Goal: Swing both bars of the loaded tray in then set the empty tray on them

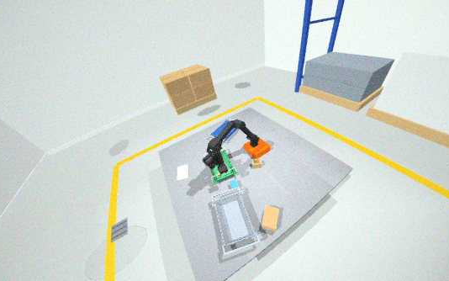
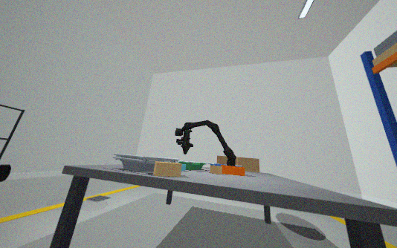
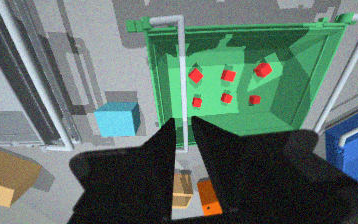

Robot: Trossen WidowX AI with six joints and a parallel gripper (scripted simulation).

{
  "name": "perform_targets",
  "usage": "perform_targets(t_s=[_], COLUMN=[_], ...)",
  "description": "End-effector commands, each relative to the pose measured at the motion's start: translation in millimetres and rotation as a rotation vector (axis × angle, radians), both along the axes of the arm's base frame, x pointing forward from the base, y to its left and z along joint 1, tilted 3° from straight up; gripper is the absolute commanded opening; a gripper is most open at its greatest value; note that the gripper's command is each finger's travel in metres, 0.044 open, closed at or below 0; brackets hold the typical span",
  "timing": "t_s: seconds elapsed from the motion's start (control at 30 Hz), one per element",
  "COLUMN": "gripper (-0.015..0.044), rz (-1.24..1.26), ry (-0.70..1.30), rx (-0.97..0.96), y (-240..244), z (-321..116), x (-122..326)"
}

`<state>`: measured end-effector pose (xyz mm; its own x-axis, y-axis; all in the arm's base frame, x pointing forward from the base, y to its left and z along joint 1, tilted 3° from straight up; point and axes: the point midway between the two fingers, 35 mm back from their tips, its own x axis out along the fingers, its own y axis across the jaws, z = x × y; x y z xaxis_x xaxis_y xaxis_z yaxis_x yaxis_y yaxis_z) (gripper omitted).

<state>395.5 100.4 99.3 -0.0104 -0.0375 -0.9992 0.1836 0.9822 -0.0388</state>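
Between the slightly parted fingertips of the gripper (image 1: pixel 223 169) (image 2: pixel 185 152) (image 3: pixel 183 119), nothing is being held. In the wrist view, the green tray (image 1: pixel 229 162) (image 2: pixel 192 165) (image 3: pixel 255 125) is being seen toward one o'clock, its opening being crossed by one bar (image 3: pixel 182 75) near its nine-o'clock wall; the other bar (image 3: pixel 347 75) is being held outside, toward two. Red blocks (image 3: pixel 228 75) are being contained. The near rim is being partly hidden by the fingers; the blue tray (image 1: pixel 219 131) (image 2: pixel 215 164) (image 3: pixel 352 155), toward four, is being cut off. The grey table (image 1: pixel 303 168) (image 2: pixel 201 187) (image 3: pixel 87 137) is being surrounded by floor.

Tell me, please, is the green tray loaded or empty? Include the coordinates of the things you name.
Loaded: the wrist view shows red blocks (image 3: pixel 228 75) on the floor of the green tray (image 3: pixel 285 122) (image 1: pixel 227 159) (image 2: pixel 194 165).
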Motion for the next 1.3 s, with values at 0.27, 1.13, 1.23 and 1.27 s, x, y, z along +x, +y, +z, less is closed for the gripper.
perform_targets(t_s=[0.27, 1.13, 1.23, 1.27], gripper=[0.0082, 0.0082, 0.0082, 0.0082], rz=[-0.001, -0.006, -0.006, -0.006], ry=[-0.009, -0.014, -0.014, -0.014], rx=[0.000, -0.014, -0.014, -0.014], y=[-95.8, -275.6, -276.3, -276.4], z=[7.8, -43.3, -57.4, -62.1], x=[5.7, -52.8, -52.9, -53.0])
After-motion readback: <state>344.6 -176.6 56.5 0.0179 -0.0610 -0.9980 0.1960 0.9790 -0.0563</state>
